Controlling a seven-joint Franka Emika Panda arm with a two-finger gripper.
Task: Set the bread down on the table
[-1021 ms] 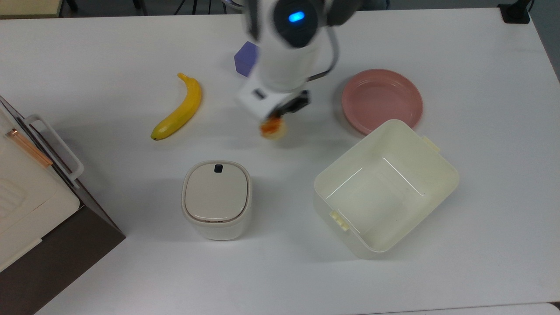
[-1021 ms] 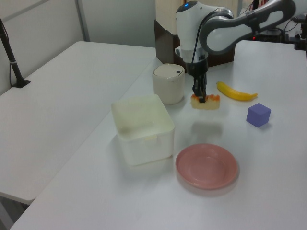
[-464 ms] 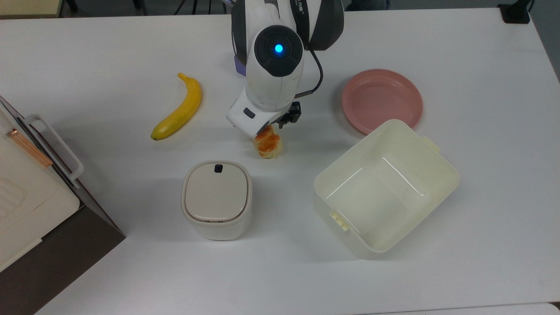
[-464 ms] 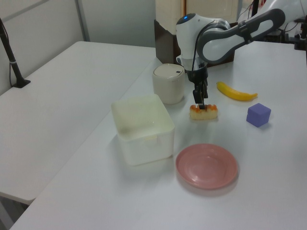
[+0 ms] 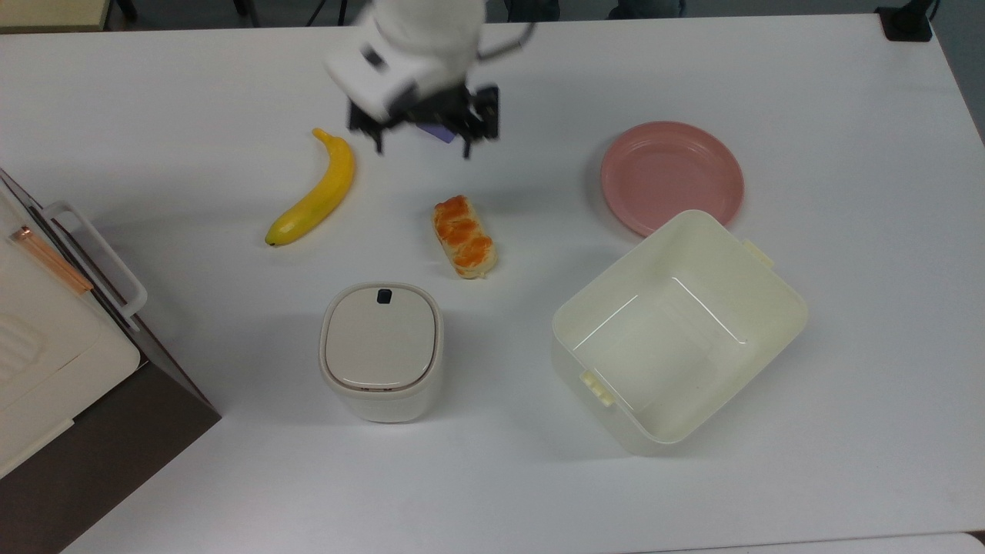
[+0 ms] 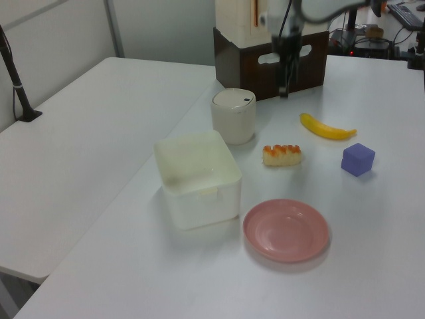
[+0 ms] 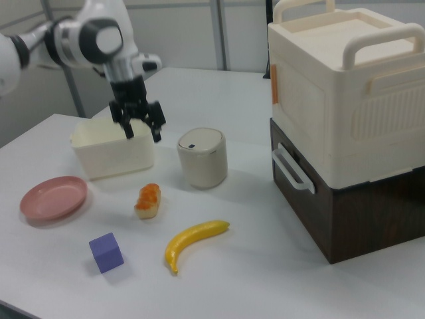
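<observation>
Presently the small oblong pale-tan bread (image 5: 464, 236) with orange glazed patches lies flat on the large white table (image 5: 808, 431), untouched by anything. It rests between the curved yellow banana (image 5: 314, 191) and the round pink plate (image 5: 672, 176), just above the lidded cream canister (image 5: 382, 350) in the top view. The black two-finger gripper (image 5: 423, 138) is raised well clear of the bread, toward the top view's upper edge; its jaws stand apart and hold nothing. The right view confirms the spread fingers (image 7: 158, 131). An open cream rectangular plastic box (image 5: 677, 331) sits empty beside the plate. A small purple cube (image 6: 358, 159) stands apart, near the banana.
</observation>
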